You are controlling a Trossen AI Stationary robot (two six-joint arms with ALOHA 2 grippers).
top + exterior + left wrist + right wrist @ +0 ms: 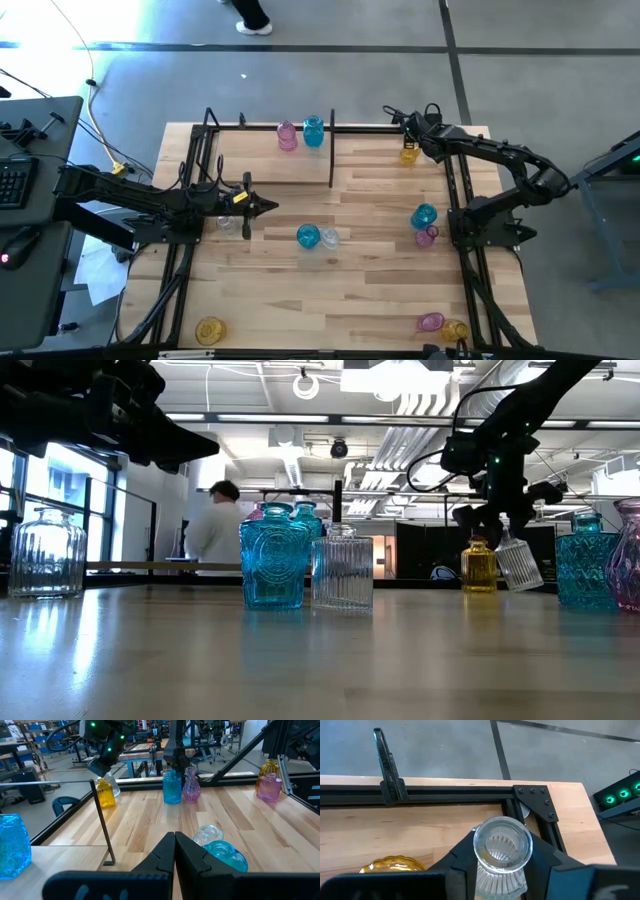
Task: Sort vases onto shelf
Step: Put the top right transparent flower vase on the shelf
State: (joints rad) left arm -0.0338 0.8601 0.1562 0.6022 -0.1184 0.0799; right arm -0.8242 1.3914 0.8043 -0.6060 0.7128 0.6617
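At the far right corner of the table (pixel 330 128), the right gripper (pixel 502 870) has its two fingers closed on the ribbed neck of a clear glass vase (pixel 503 851). The right wrist view shows that grip plainly, looking down the vase's open mouth, which appears to hold nothing, with a yellow vase (pixel 393 866) just beside it on the wood. The high view hides the clear vase under the arm and gives only the yellow one at that corner. The low view adds that the clear vase hangs tilted, its base near the table beside the upright yellow vase. The left gripper (pixel 262 207), shut with nothing between its fingers, is held out over the left half of the table near another clear vase (pixel 229 225). The left wrist view looks past its closed tips at a teal-blue vase (pixel 225 856) and a clear jar (pixel 207 834) touching at mid-table. From above, a pink vase (pixel 287 135) and a blue vase (pixel 313 131) stand side by side at the shelf's back rail, left of the divider rod (pixel 331 148). Whether these vases hold anything cannot be told. A person (pixel 215 525) in white stands in the room behind.
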